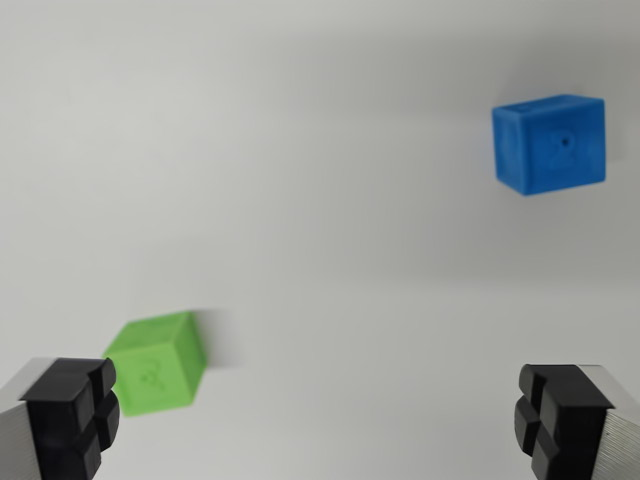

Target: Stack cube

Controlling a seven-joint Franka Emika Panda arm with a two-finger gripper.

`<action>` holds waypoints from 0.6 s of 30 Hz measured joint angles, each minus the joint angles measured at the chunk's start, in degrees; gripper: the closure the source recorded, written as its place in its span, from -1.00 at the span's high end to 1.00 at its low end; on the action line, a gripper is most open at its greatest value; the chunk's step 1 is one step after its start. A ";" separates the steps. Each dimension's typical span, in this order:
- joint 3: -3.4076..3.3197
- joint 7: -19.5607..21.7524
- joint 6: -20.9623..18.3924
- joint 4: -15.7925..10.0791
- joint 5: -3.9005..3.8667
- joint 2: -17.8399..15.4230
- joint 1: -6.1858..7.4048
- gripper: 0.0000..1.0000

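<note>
Two cubes are lying on a plain white surface ahead of the gripper, whose black-padded fingers are standing wide apart at the bottom corners of the wrist view, with nothing between them.

Starting at the wrist view's left, the left fingertip is sitting at the bottom edge, its ribbed black pad facing inward. Just beside it, above and slightly inward, the green cube is resting on the surface. It is appearing close to the pad, perhaps overlapping it in the view, though contact cannot be told. The cube is sitting turned, one corner edge pointing toward the camera, so two side faces and the top are showing. Being a cube, it is offering no long axis. Its outline is looking blurred, with a faint smear trailing to its right.

Moving across, the middle of the surface is lying bare between the fingers.

Farther right and well ahead of the right fingertip, the blue cube is sitting near the upper right corner, also turned slightly, a small round mark showing on its broad face. It is lying well apart from the green cube.
</note>
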 joint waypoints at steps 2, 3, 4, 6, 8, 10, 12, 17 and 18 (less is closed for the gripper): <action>-0.09 -0.32 0.25 -0.07 0.00 0.14 -0.09 1.00; -0.15 -0.55 0.42 -0.12 0.00 0.23 -0.16 1.00; -0.19 -0.78 0.59 -0.18 0.00 0.33 -0.25 1.00; -0.29 -1.25 0.95 -0.33 0.00 0.53 -0.43 1.00; -0.40 -1.82 1.43 -0.49 0.00 0.78 -0.62 1.00; -0.53 -2.38 1.93 -0.66 0.00 1.07 -0.81 1.00; -0.62 -2.89 2.33 -0.79 0.01 1.32 -0.98 1.00; -0.88 -4.62 3.68 -1.16 0.02 2.16 -1.69 1.00; -0.93 -5.02 3.99 -1.23 0.03 2.35 -1.85 1.00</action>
